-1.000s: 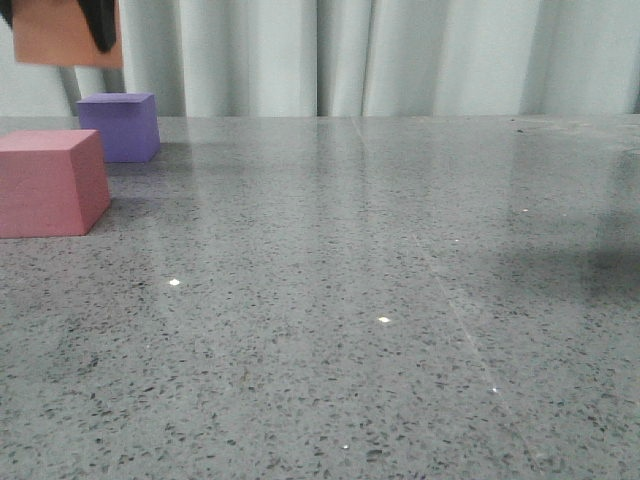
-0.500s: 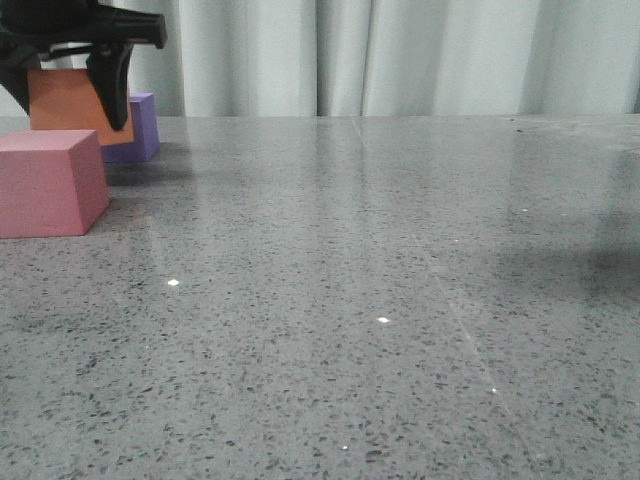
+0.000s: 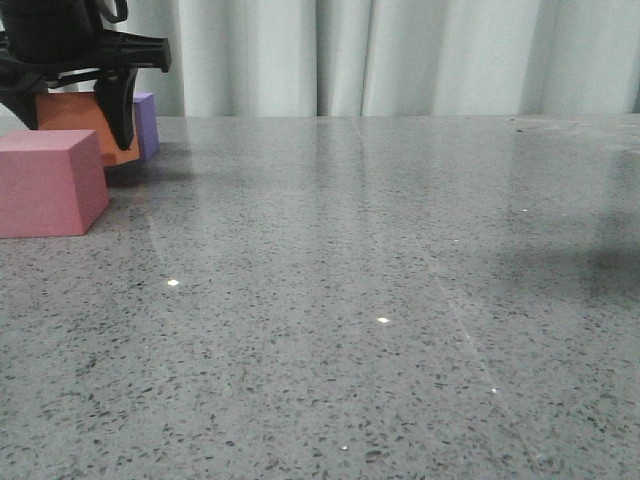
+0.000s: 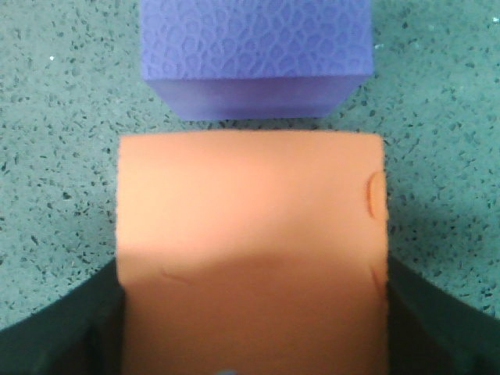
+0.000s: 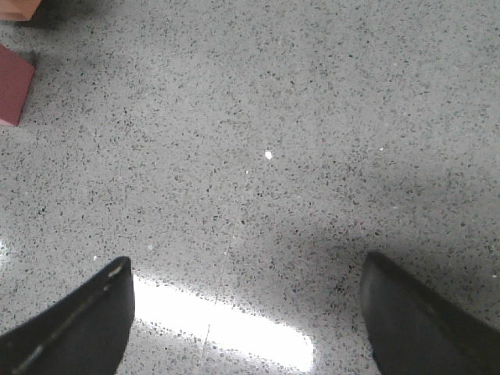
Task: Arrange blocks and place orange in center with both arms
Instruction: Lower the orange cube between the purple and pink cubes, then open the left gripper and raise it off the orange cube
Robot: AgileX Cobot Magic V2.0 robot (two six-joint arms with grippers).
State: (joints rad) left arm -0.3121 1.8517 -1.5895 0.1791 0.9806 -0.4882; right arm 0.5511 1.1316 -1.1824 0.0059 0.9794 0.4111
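Observation:
At the far left of the front view, my left gripper (image 3: 78, 120) is shut on the orange cube (image 3: 72, 112), low between the pink cube (image 3: 50, 180) in front and the purple cube (image 3: 147, 122) behind. The left wrist view shows the orange cube (image 4: 250, 226) clamped between the black fingers (image 4: 66, 320), with the purple cube (image 4: 254, 55) just beyond it and a narrow gap between them. Over bare table my right gripper (image 5: 246, 312) hangs open, holding nothing. A corner of the pink cube (image 5: 14, 84) and a sliver of the orange cube (image 5: 17, 8) show in that view.
A grey speckled table (image 3: 380, 300) stretches to the right of the blocks. White curtains (image 3: 400, 55) hang behind its far edge. The right arm does not show in the front view.
My left gripper has come down with the orange cube, from high above the purple cube to just above the table between the pink and purple cubes. The pink and purple cubes have stayed put.

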